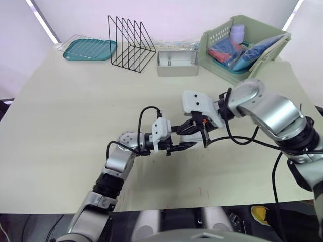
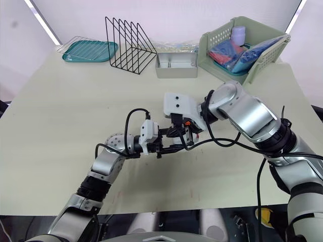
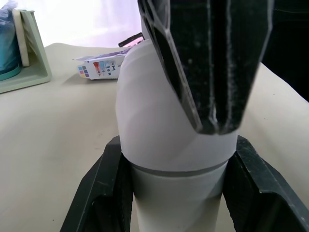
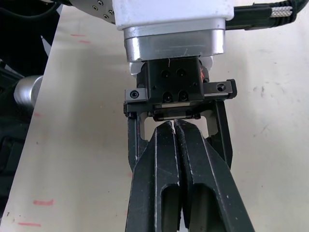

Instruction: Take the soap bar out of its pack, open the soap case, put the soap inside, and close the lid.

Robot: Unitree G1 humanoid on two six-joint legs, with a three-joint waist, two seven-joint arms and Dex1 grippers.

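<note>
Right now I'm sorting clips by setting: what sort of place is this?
Probably a lab test bench, not a home: a pale table against plain white walls with light strips, and props lined along its far edge: rack, tin, basket.

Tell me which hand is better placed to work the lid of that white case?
Right, probably. The left hand grips the white case on both sides, steadying it; the right hand, fingers closed, sits at the case's top, nearest the lid.
</note>
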